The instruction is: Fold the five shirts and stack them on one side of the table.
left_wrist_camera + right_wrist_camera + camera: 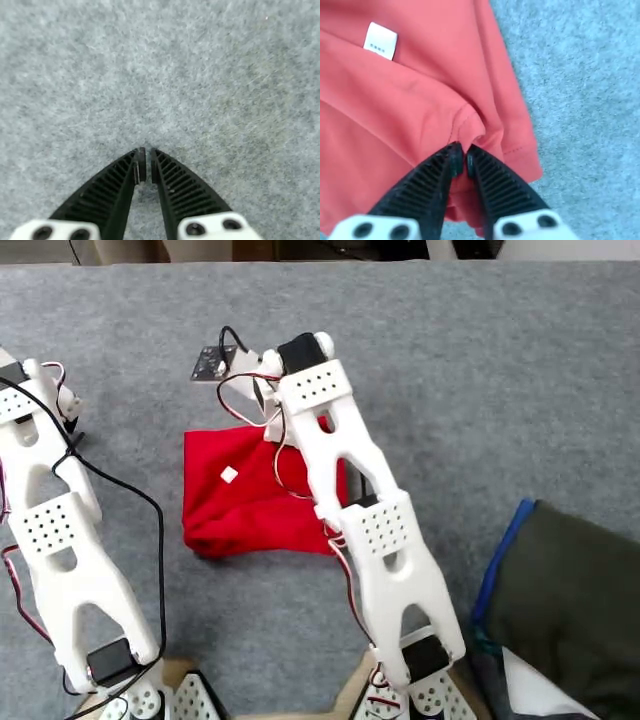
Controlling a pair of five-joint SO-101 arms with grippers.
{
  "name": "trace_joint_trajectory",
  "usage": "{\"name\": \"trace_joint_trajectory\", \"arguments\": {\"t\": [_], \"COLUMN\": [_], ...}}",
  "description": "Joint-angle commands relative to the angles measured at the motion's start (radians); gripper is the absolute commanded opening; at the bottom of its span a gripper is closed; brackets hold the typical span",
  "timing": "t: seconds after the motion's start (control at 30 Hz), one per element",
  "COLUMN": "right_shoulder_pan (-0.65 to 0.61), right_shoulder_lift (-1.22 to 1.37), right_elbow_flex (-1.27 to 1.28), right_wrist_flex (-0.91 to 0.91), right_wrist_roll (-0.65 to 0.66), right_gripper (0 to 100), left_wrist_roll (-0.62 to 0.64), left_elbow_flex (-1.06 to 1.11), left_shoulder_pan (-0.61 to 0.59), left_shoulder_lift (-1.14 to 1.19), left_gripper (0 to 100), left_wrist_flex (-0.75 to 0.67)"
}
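In the high view, the red shirt point(245, 505) lies crumpled near the middle of the grey counter point(480, 360), with the right arm point(345, 480) stretched over it and a dark garment point(575, 610) at the counter's edge. In the left wrist view, the left fingers point(112, 192) are almost together, just above the counter. In the right wrist view, the right fingers point(427, 182) are clamped on a fold of the shirt beside its hem.

A grey, felt-like surface point(480, 360) spreads across the whole high view, its nap fine and mottled. Past its far edge runs a strip of brown wooden furniture point(130, 250). A tan board point(178, 672) lies at the near edge.
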Motion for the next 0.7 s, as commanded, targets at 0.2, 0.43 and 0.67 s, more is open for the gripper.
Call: {"name": "trace_joint_trajectory", "arguments": {"t": [0.2,0.43,0.67], "right_shoulder_pan": [-0.035,-0.044,-0.048], "right_shoulder_lift": [-0.004,-0.004,-0.004], "right_elbow_flex": [-0.053,-0.054,-0.054], "right_wrist_flex": [-0.006,-0.034,-0.035], "right_wrist_roll": [0.023,0.023,0.023], "right_gripper": [7.0,9.7,9.7], "left_wrist_roll": [-0.008,-0.008,-0.008], "left_elbow_flex": [-0.048,-0.048,-0.048], "left_shoulder_pan": [0.017,0.017,0.018], "left_shoulder_lift": [-0.013,-0.013,-0.013], "left_gripper": [4,4,4], "left_wrist_flex": [-0.011,-0.011,-0.011]}}
